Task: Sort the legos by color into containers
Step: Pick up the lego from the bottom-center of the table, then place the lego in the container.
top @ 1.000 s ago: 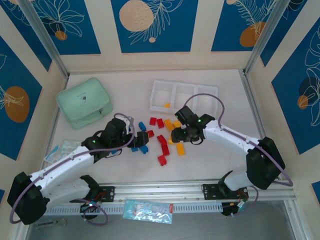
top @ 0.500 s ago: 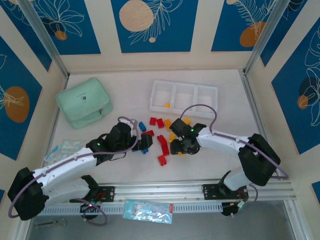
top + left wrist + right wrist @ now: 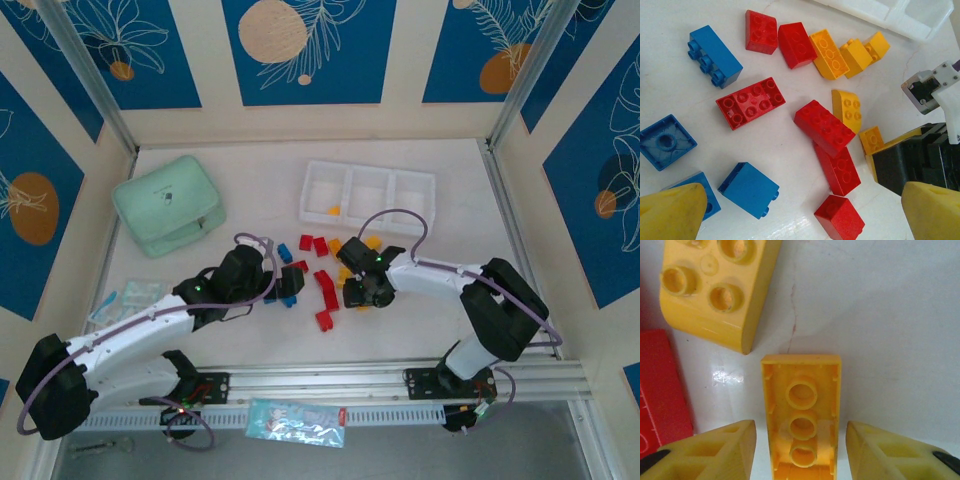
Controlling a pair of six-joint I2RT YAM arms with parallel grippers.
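**Overhead view.** The legos [image 3: 320,268] lie loose on the white table [image 3: 250,180] between the two arms, near the front edge of the tray [image 3: 305,195]. One yellow piece [image 3: 333,210] sits in the tray's left compartment. A mint-green box [image 3: 168,205] stands well apart at far left. Bare tabletop runs from the heap to the right wall and to the near rail.

**Right wrist view.** The right gripper [image 3: 800,440] is low over the table with its jaws spread. They straddle an upturned yellow brick [image 3: 801,410], and a thin gap shows along each long edge, so neither finger touches it. A curved yellow brick [image 3: 715,285] lies just beyond the upturned brick's far left corner, and a red brick [image 3: 660,385] lies close outside the left finger. The table to the right is bare.

**Left wrist view.** The left gripper [image 3: 802,215] hangs over red and blue bricks with its fingers wide apart, pinching nothing. The tray corner [image 3: 890,12] shows at top right.
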